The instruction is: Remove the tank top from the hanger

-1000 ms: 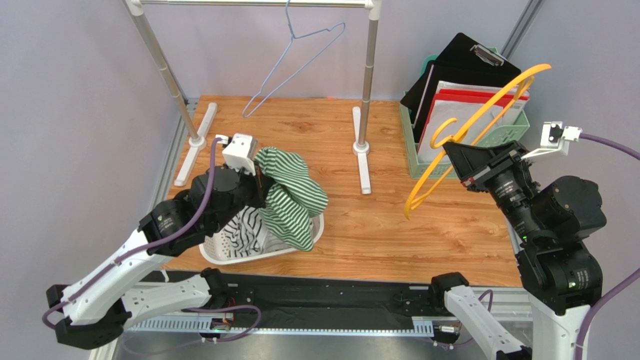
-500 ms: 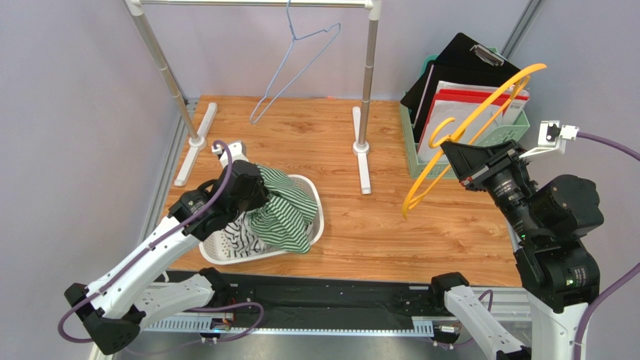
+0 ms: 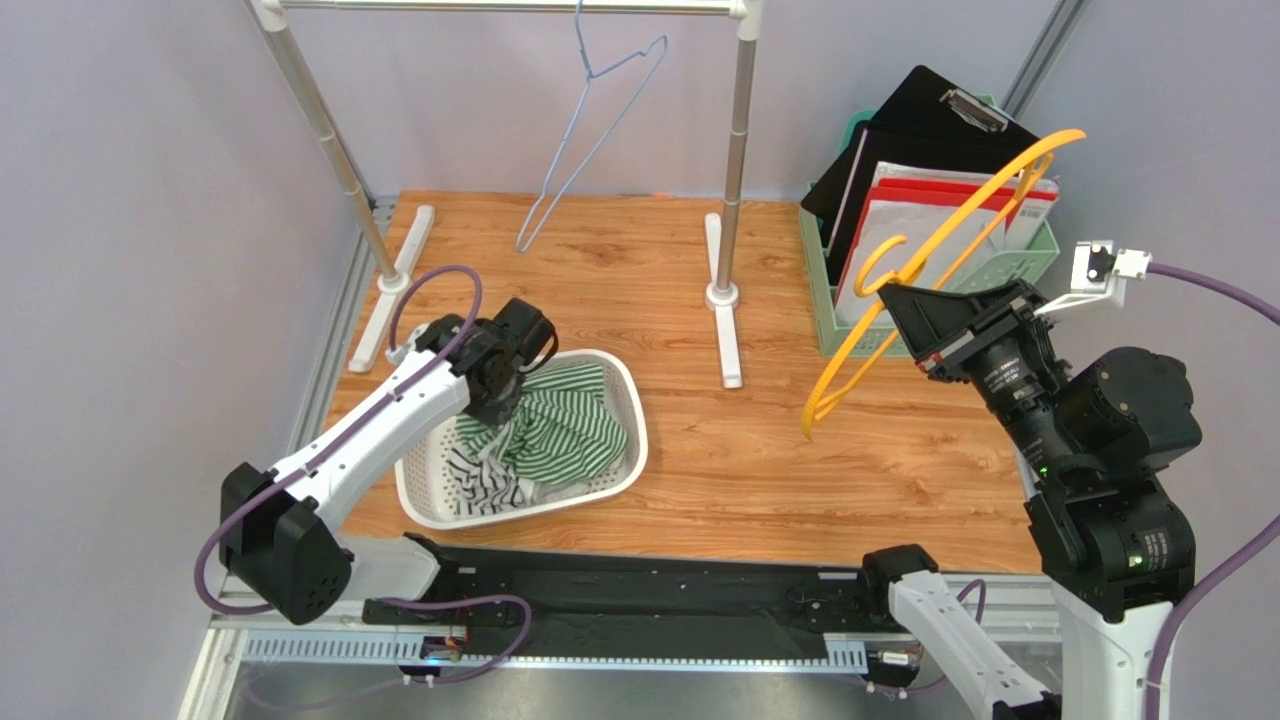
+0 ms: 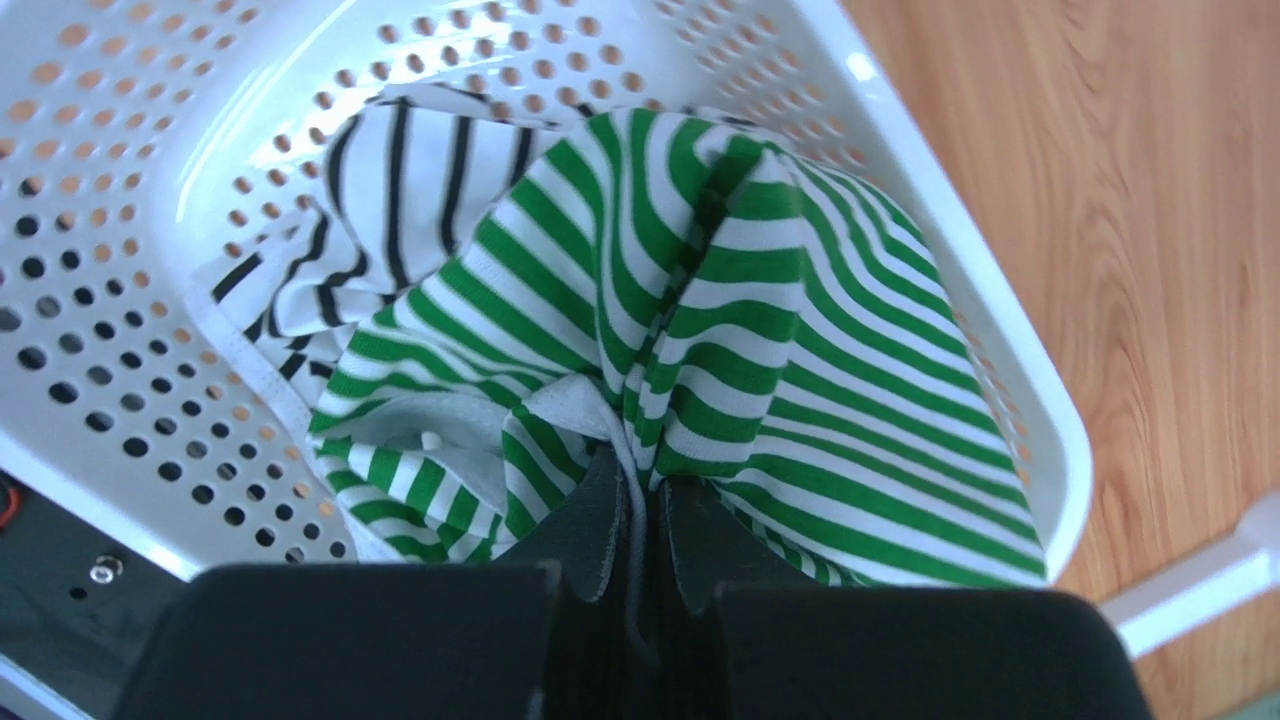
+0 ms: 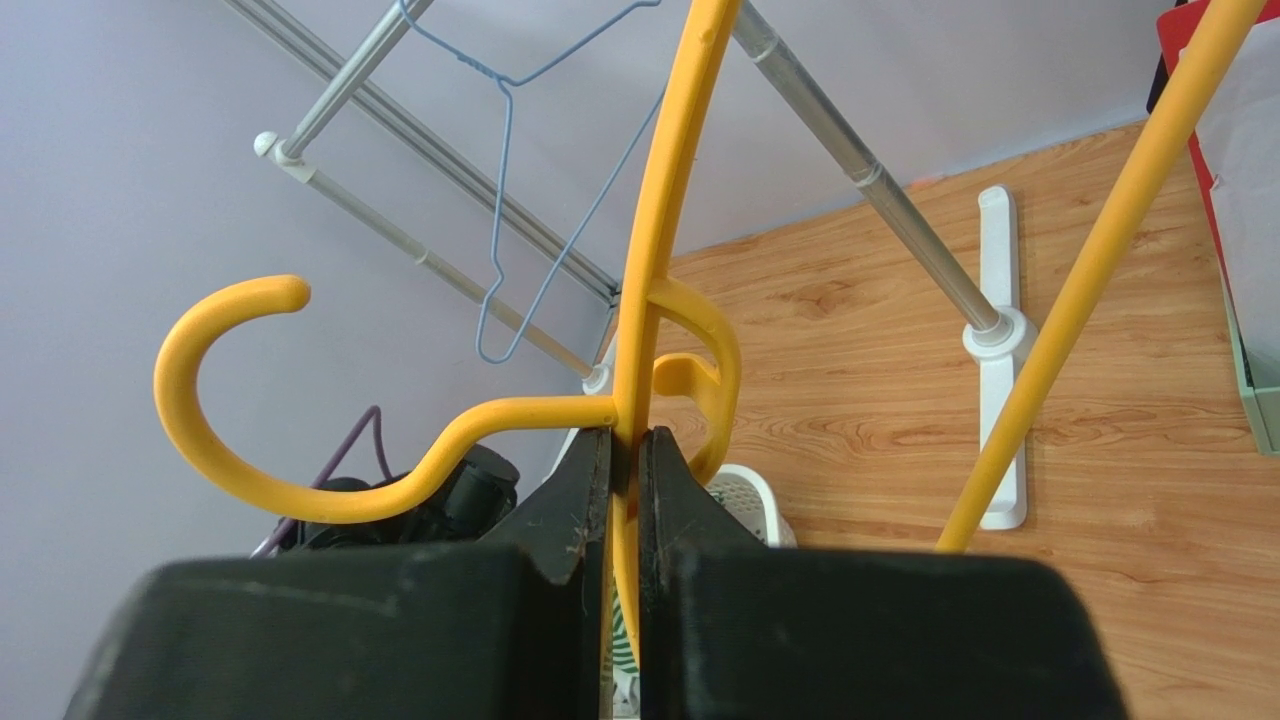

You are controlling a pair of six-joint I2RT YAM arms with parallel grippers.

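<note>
The green-and-white striped tank top (image 3: 559, 432) lies bunched in the white perforated basket (image 3: 624, 393), off the hanger. My left gripper (image 3: 504, 393) is down in the basket, shut on a fold of the tank top (image 4: 706, 345); its fingertips (image 4: 594, 510) pinch the fabric. My right gripper (image 3: 920, 333) is shut on the bare yellow hanger (image 3: 932, 263), holding it raised over the table's right side. In the right wrist view the hanger's bar (image 5: 661, 255) runs between the fingers (image 5: 579, 488).
A black-and-white striped garment (image 4: 361, 195) also lies in the basket. A blue wire hanger (image 3: 594, 128) hangs from the metal clothes rack (image 3: 732, 165) at the back. A green bin with clipboards and folders (image 3: 917, 165) stands at the back right.
My left gripper has lowered the tank top from above the basket down into it, and has moved back a little toward the near side. The right gripper and yellow hanger have barely moved. The blue hanger swings slightly.
</note>
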